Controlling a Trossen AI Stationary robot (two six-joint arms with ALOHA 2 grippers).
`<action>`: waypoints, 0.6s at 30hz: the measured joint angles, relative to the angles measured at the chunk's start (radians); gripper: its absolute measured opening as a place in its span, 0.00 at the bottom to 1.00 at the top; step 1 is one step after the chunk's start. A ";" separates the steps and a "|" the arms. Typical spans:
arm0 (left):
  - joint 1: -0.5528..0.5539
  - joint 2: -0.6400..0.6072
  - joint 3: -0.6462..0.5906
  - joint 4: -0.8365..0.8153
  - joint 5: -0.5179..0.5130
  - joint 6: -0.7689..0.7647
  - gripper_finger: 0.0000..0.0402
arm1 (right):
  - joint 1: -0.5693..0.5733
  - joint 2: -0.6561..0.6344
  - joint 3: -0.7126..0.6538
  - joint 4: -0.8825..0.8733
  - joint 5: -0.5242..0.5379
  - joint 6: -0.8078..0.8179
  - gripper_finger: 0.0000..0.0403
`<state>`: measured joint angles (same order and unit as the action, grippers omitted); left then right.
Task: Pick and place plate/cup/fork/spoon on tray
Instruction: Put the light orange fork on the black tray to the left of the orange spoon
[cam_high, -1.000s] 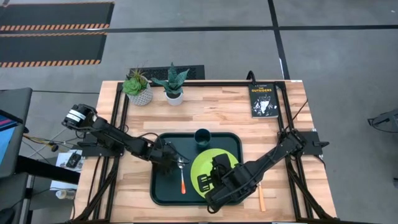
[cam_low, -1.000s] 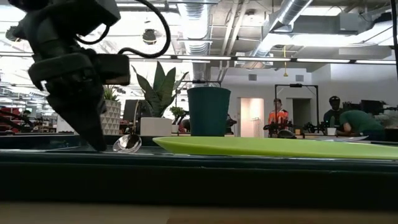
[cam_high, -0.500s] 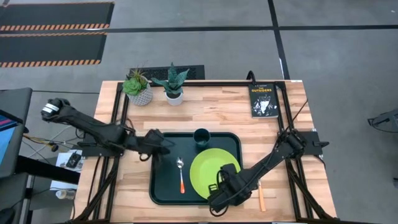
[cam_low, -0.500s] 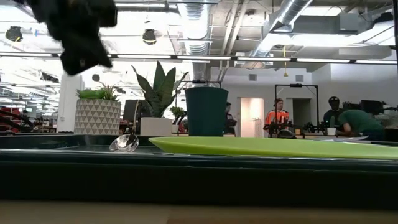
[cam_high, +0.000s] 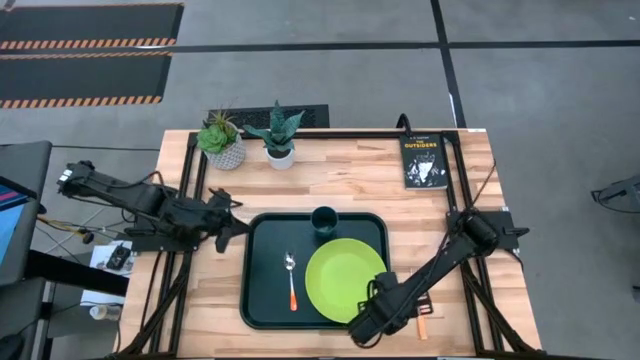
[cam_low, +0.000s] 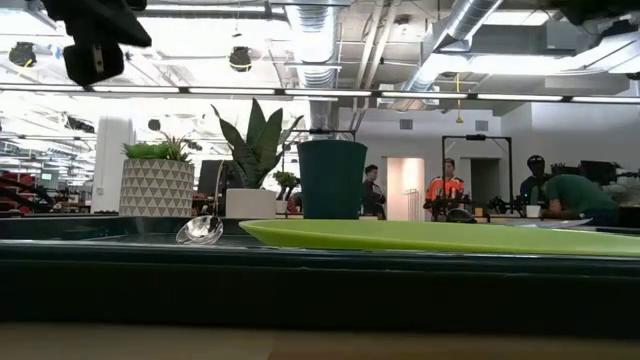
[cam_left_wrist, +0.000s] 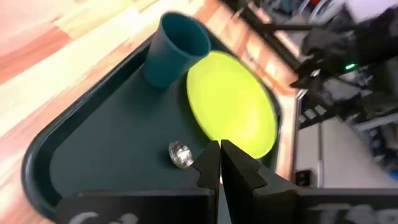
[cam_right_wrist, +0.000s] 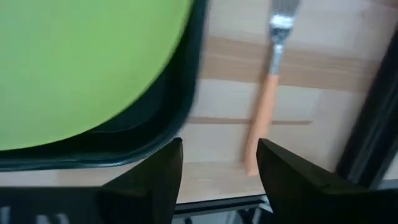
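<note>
The dark tray (cam_high: 256, 300) lies mid-table. On it rest the lime-green plate (cam_high: 340, 275), the teal cup (cam_high: 324, 220) standing upright at its far edge, and the spoon (cam_high: 291, 280) lying left of the plate. The fork (cam_right_wrist: 267, 93) lies flat on the wood right of the tray, with its yellow-orange handle toward the near edge. My left gripper (cam_left_wrist: 219, 163) is shut and empty, raised off the tray's left side (cam_high: 228, 228). My right gripper (cam_right_wrist: 217, 165) hangs open above the tray's near right corner (cam_high: 365, 325). The fork's handle end shows ahead between its fingers, untouched.
Two potted plants (cam_high: 222, 143) (cam_high: 280, 140) stand at the far left of the table, and a black book (cam_high: 423, 160) lies at the far right. Bare wood shows on both sides of the tray. In the low view, people (cam_low: 447, 188) are in the room beyond.
My left gripper has risen from beside the spoon's bowl and drawn back toward the table's left edge, clear of the tray. The spoon stays lying on the tray. My right gripper has moved off the plate toward the near right, to the tray's corner beside the fork.
</note>
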<state>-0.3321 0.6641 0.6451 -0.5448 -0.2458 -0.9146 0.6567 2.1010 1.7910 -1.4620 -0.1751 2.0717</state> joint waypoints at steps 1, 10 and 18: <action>0.000 -0.014 0.000 -0.003 -0.005 -0.010 0.00 | 0.000 -0.026 -0.037 0.016 -0.006 0.003 0.56; 0.000 -0.049 0.000 -0.062 -0.030 -0.014 0.06 | 0.067 -0.304 -0.473 0.335 -0.004 0.230 0.55; 0.000 -0.049 0.000 -0.073 -0.031 -0.014 0.20 | 0.117 -0.267 -0.640 0.584 -0.090 0.259 0.56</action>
<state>-0.3321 0.6151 0.6449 -0.6178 -0.2771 -0.9287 0.7733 1.8337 1.1505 -0.8784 -0.2646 2.3310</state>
